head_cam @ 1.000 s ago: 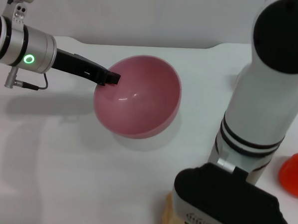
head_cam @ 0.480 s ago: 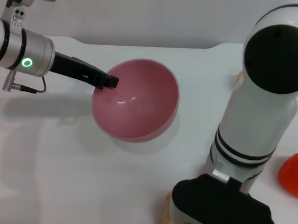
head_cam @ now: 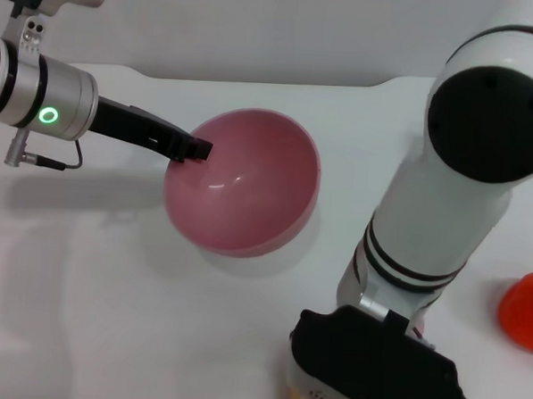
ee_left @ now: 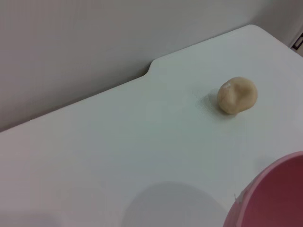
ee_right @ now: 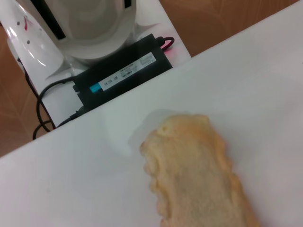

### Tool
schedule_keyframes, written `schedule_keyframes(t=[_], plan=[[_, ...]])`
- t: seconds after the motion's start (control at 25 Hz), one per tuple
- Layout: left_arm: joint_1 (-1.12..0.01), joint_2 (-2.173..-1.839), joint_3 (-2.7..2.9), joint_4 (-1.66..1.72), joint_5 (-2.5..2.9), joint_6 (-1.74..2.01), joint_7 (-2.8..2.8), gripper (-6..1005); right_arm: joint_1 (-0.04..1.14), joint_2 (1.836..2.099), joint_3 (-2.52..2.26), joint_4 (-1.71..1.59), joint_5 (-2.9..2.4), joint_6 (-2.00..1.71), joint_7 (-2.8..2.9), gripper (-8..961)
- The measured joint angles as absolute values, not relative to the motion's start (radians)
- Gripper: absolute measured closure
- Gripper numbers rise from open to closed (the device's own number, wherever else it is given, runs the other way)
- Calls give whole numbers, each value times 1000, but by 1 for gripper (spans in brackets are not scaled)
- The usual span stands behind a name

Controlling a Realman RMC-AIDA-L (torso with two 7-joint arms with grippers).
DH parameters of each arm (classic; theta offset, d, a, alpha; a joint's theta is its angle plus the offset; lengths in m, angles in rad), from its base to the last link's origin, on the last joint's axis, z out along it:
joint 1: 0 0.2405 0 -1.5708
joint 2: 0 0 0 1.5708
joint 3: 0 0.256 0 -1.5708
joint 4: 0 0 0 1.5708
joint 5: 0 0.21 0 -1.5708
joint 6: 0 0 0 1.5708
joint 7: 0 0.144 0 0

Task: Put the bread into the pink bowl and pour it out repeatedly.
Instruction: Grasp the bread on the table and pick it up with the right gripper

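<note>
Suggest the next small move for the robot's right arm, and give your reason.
Probably lower the right gripper onto the bread and grasp it. The bread lies on the table right under that gripper, underside up, and the bowl, tilted and held at its rim by the left gripper, is empty.

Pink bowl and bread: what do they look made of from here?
The pink bowl looks like glossy moulded plastic: white highlights glint on its smooth inner wall. The bread looks like matte foam or soft plastic, judging by its dull, grainy tan surface with lumpy edges; which of the two it is, the look leaves open.
</note>
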State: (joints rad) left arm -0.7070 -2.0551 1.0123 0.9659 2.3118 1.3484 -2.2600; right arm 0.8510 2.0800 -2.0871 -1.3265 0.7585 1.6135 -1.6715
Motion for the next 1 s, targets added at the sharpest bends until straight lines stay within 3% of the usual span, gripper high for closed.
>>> schedule_keyframes(t=[1.0], plan=[[-696, -2051, 1012, 966, 2318, 1351, -2246, 955, 835, 2083, -2143, -1270, 761, 1545, -1694, 351]])
